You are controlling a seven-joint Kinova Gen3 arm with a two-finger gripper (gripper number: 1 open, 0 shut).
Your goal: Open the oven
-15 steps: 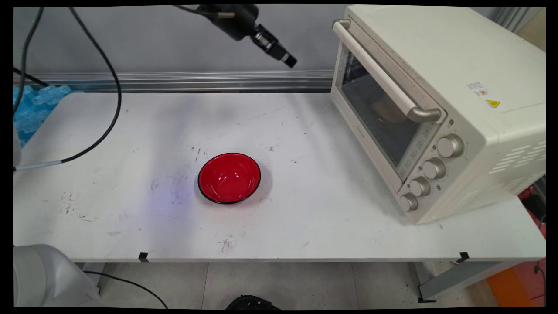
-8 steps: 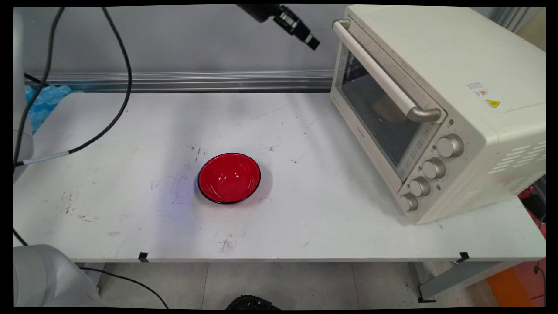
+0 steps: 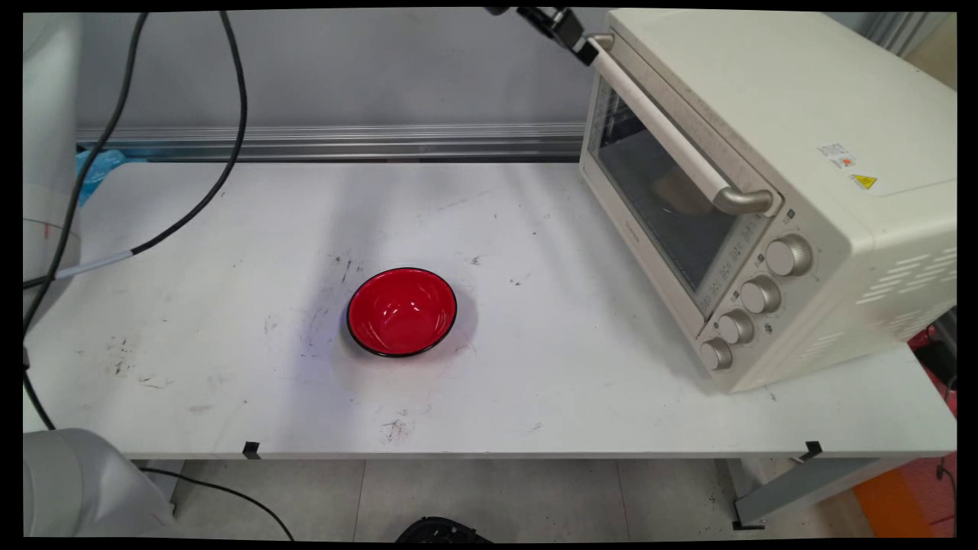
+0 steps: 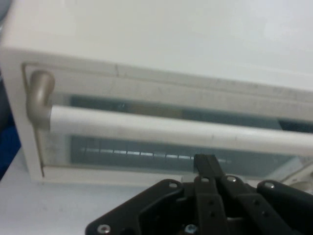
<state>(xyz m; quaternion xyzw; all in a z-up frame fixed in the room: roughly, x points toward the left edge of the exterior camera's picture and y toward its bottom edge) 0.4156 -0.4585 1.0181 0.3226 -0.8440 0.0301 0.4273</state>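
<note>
One red bowl [image 3: 402, 311] with a black rim is seen sitting upright near the middle of the table [image 3: 229, 382], and nothing is seen inside it. One cream toaster oven [image 3: 802, 153] is parked on the right side of the table, door shut, and a brownish shape can be made out behind the glass, too dim to be identified. Four knobs [image 3: 788, 255] are counted down its front edge.

The tool [image 3: 577, 42] is held high at the top edge, right at the far end of the oven's door handle [image 3: 665, 130]. In the hand view its fingers [image 4: 208, 166] look pressed together, nothing held, with the tip just below the handle bar [image 4: 171, 128]; actual contact can't be confirmed.
</note>
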